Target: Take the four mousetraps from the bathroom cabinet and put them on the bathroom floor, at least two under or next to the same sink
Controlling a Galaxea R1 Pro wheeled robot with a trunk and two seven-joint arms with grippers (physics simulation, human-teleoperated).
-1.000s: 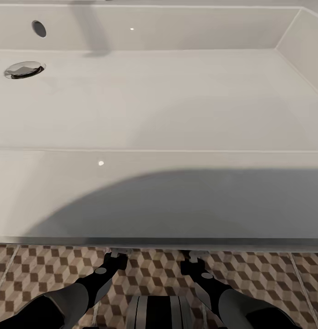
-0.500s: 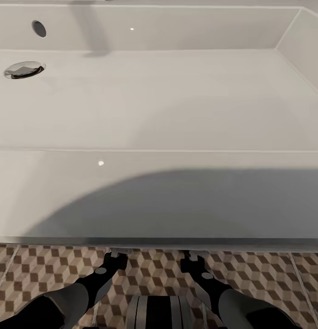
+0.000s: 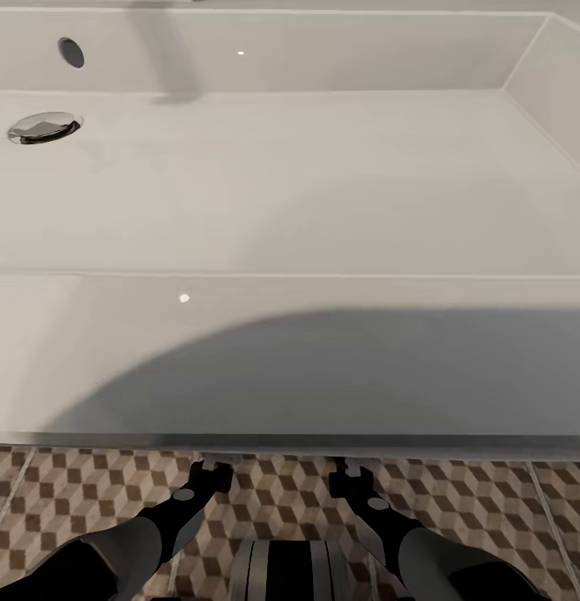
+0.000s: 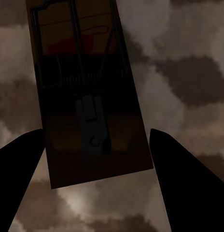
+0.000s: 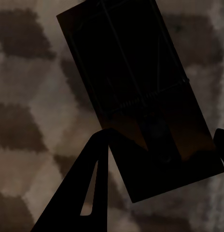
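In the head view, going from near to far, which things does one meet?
Grey ribbed robot trunk → brown-and-cream cube-patterned tiled floor → flat white front ledge of the sink → shiny chrome round drain → dark oval overflow hole.

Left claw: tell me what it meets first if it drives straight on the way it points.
Probably the cube-patterned bathroom floor, beyond the mousetrap held between the left claw fingers; depth is hard to judge in this dark view.
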